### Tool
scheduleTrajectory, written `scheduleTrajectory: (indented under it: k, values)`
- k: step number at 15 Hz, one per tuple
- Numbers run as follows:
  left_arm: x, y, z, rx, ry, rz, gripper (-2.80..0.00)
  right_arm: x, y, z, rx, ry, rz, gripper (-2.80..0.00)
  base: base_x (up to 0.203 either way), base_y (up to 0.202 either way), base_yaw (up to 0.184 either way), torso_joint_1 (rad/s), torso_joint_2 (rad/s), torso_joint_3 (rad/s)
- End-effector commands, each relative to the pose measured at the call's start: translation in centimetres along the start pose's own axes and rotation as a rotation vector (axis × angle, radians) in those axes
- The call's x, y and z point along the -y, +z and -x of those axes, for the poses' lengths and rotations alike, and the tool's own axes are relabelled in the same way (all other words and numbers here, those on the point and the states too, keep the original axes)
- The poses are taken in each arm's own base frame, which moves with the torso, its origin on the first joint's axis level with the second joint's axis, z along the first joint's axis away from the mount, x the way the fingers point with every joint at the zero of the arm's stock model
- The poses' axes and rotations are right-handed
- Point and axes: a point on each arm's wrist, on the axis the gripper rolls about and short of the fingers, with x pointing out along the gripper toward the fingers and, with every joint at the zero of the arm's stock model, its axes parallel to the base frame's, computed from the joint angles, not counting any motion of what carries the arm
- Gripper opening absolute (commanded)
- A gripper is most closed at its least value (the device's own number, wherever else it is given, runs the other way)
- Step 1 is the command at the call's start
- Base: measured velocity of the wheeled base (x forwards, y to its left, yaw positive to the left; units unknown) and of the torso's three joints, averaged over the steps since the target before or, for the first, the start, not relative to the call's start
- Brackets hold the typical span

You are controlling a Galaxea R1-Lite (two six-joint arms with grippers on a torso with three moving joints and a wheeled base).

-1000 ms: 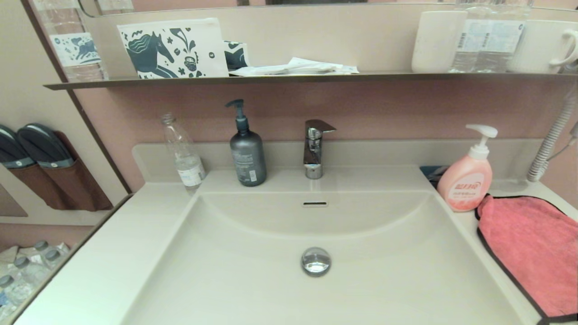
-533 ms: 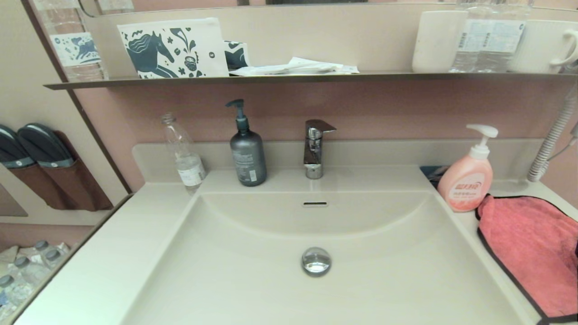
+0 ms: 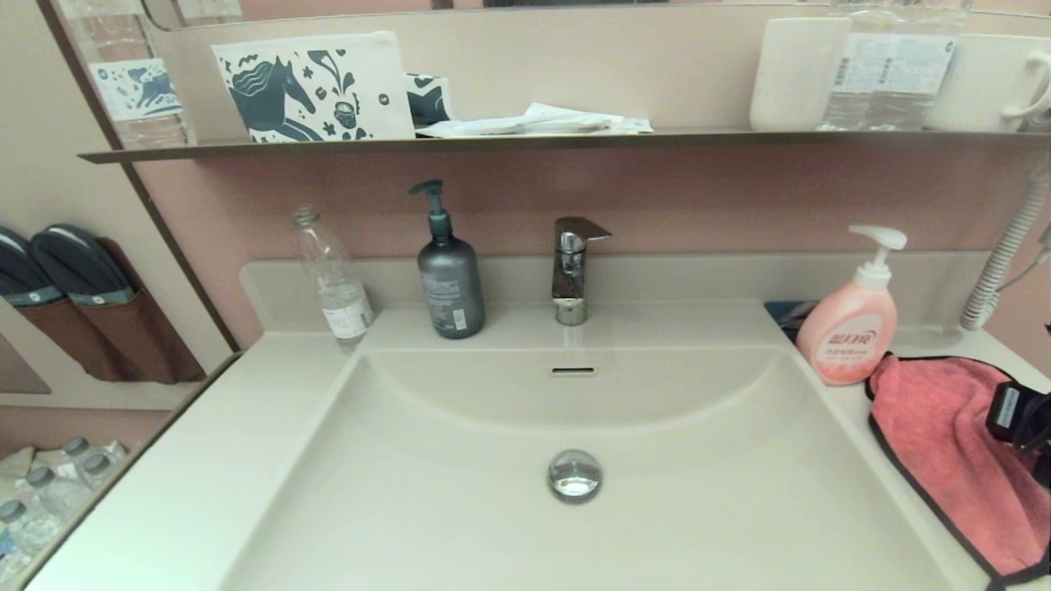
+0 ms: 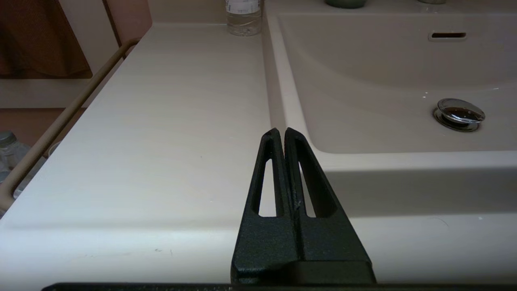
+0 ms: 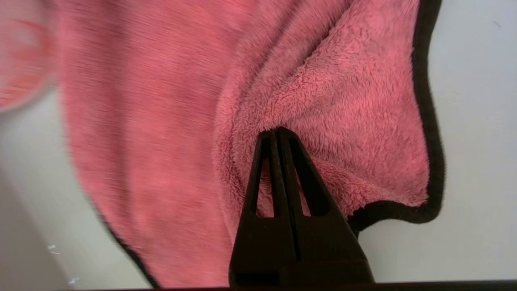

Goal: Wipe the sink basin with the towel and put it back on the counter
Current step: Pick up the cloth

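Observation:
The cream-white sink basin (image 3: 460,460) fills the middle of the head view, with its chrome drain plug (image 3: 575,475) and overflow slot (image 3: 573,371). The coral-pink towel (image 3: 936,427) lies on the counter (image 3: 222,443) to the right of the basin. My right arm (image 3: 1018,414) reaches in over it from the right edge. The right gripper (image 5: 278,130) is shut, its tips against a fold of the towel (image 5: 161,101) near a black-edged corner. My left gripper (image 4: 280,131) is shut on nothing, low over the counter (image 4: 161,121) by the basin's left front corner.
A pink pump soap bottle (image 3: 850,332) stands just behind the towel. The faucet (image 3: 571,271), a grey pump bottle (image 3: 450,283) and a clear plastic bottle (image 3: 337,287) line the back ledge. A dark shelf (image 3: 493,145) hangs above. A coiled cord (image 3: 1006,254) hangs at far right.
My right arm has come into the head view from the right edge and now sits over the towel. The towel's outline is much as before.

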Motion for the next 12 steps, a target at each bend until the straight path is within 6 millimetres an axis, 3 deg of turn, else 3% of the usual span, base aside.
scheduleTrajectory:
  k: [1,6,11,12]
  values:
    - [0.0,0.0,0.0,-0.001,0.000,0.000,-2.80,-1.3,0.2,0.4,0.029,0.015,0.013,-2.80,0.000,0.000,0.000,0.000,0.00,0.000]
    - [0.0,0.0,0.0,-0.001,0.000,0.000,-2.80,-0.2,1.5,2.6,0.086,-0.037,-0.017,-2.80,0.000,0.000,0.000,0.000,0.00,0.000]
    - [0.0,0.0,0.0,-0.001,0.000,0.000,-2.80,0.5,1.6,4.8,-0.046,-0.090,-0.036,-2.80,0.000,0.000,0.000,0.000,0.00,0.000]
    - [0.0,0.0,0.0,-0.001,0.000,0.000,-2.80,0.5,1.6,4.8,-0.053,-0.091,-0.049,-1.11,0.000,0.000,0.000,0.000,0.00,0.000]
